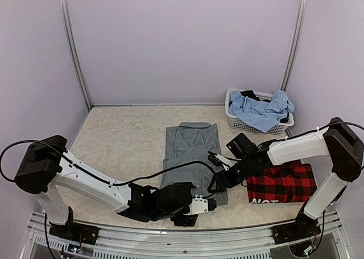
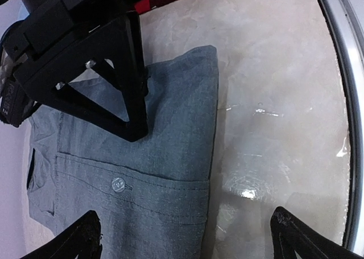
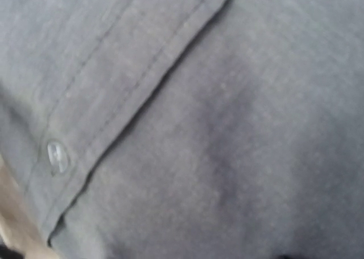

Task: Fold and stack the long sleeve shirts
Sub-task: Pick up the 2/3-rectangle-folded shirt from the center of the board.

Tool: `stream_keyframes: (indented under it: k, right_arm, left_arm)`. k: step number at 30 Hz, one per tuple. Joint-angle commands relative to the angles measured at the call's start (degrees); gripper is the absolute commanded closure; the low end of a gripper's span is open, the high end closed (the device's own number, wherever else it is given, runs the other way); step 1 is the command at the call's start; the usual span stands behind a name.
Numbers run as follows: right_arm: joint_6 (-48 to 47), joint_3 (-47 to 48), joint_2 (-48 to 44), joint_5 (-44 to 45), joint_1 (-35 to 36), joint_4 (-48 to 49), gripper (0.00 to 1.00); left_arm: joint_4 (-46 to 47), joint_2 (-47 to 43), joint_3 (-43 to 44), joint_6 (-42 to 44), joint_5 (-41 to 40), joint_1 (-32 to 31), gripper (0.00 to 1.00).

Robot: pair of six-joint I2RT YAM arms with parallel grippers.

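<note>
The grey shirt (image 1: 192,153) lies folded into a long strip at mid-table, collar away from me. In the left wrist view its placket button (image 2: 119,185) and short near edge show. My left gripper (image 1: 208,204) is open at the shirt's near right corner, its fingertips (image 2: 79,239) wide apart, one over the cloth and one over bare table. My right gripper (image 1: 218,183) is down at the shirt's right edge; one black finger (image 2: 135,99) rests on the cloth. Grey fabric (image 3: 216,134) fills the right wrist view and hides its fingers. The folded plaid shirt (image 1: 281,183) lies at the right.
A white basket (image 1: 234,122) with blue clothes (image 1: 260,112) stands at the back right. The table's metal front rail (image 1: 170,236) runs just on the near side of my left gripper. Purple walls close in the back and sides.
</note>
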Motion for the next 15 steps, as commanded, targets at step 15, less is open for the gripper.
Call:
stream_keyframes:
  k: [15]
  right_arm:
    - [-1.86,-6.33,-7.3,-2.16,-6.38,-6.0,0.33]
  left_arm:
    - [-5.13,12.62,7.33,10.26,-10.82,1.19,0.23]
